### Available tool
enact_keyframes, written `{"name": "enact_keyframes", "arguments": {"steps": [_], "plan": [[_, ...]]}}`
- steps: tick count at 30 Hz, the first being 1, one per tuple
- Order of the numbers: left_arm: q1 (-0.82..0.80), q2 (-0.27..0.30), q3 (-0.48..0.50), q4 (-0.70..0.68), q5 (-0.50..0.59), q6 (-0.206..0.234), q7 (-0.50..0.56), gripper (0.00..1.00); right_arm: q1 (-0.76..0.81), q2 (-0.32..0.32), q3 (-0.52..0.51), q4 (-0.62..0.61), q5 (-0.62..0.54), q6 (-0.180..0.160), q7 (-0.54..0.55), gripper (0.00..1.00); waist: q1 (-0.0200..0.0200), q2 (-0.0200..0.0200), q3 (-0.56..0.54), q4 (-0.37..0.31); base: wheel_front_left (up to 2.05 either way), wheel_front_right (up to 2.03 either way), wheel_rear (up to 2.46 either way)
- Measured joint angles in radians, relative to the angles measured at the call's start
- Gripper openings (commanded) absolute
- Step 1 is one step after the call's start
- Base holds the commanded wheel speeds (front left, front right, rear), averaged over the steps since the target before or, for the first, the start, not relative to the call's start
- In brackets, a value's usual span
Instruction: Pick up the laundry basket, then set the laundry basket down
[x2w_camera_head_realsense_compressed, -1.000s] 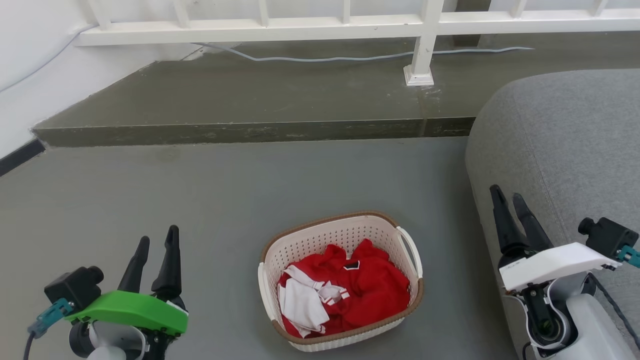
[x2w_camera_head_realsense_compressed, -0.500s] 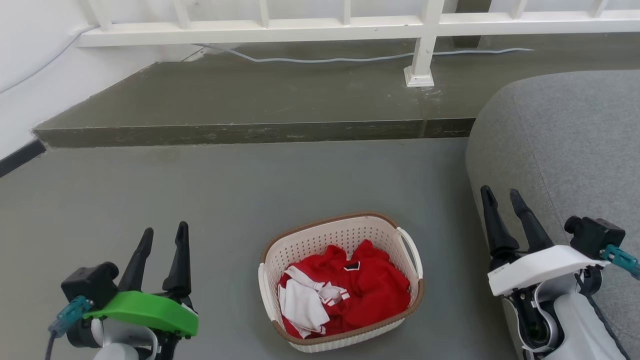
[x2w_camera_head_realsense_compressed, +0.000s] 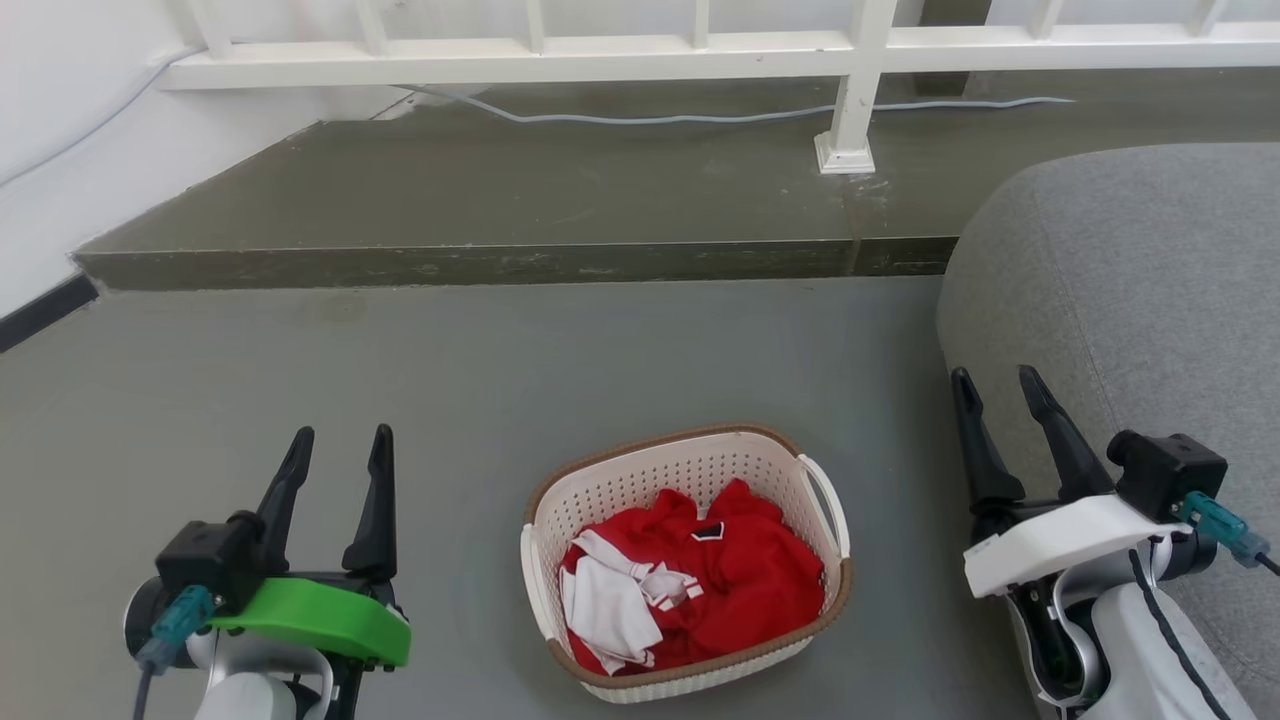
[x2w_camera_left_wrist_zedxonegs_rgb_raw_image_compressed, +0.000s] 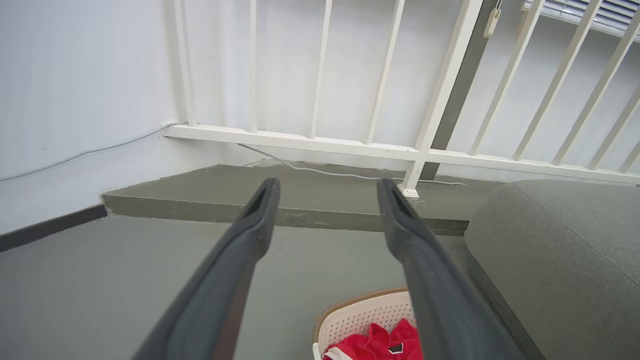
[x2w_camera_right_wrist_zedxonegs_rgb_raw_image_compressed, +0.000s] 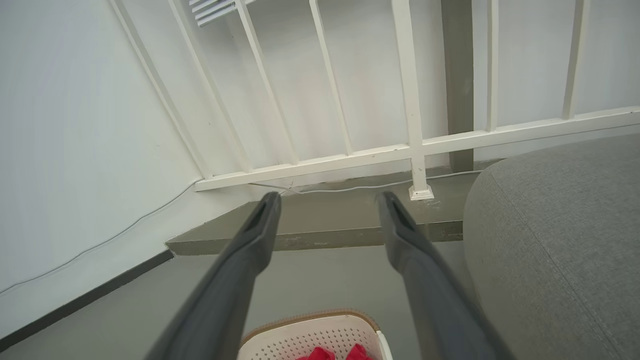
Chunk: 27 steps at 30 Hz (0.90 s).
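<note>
**A:** What is changed in the head view?

**B:** Both arms are brought nearer the laundry basket (x2w_camera_head_realsense_compressed: 650, 475), which is left on the floor (x2w_camera_head_realsense_compressed: 500, 360). The left end effector (x2w_camera_head_realsense_compressed: 342, 435) and right end effector (x2w_camera_head_realsense_compressed: 995, 375) are held open and empty, one at each side of it. An approach is judged begun.

**A:** And the wrist views?

**B:** In the left wrist view, the basket's far rim is caught low by the right finger. In the right wrist view, it is seen low between the fingers. The railing (x2w_camera_left_wrist_zedxonegs_rgb_raw_image_compressed: 300, 140) bars, cropped in the head view, are shown tall.
</note>
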Motion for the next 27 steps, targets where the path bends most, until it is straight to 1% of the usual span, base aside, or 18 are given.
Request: {"name": "enact_keyframes", "arguments": {"steps": [3,5,12,27], "plan": [[0.000,-0.001,-0.002,-0.005,0.046,-0.001,-0.013,1.00,-0.002,0.001,0.000,-0.003,-0.041,0.000,-0.010,1.00,0.0000,0.0000,0.002,0.001,0.00,0.00,0.00],[0.000,-0.002,-0.003,-0.007,0.054,-0.001,-0.019,1.00,-0.002,0.003,0.000,-0.006,-0.061,0.000,-0.017,1.00,0.0000,0.0000,0.003,0.002,0.00,0.00,0.00],[0.000,-0.007,0.003,-0.008,0.077,-0.004,-0.019,1.00,-0.011,0.012,-0.010,-0.008,-0.070,0.000,-0.017,1.00,0.0000,0.0000,0.006,0.001,0.00,0.00,0.00],[0.000,-0.021,0.020,-0.008,0.079,-0.015,-0.019,1.00,-0.011,0.025,-0.032,-0.008,-0.080,0.006,-0.017,1.00,0.0000,0.0000,0.010,-0.004,0.00,0.00,0.00]]}}
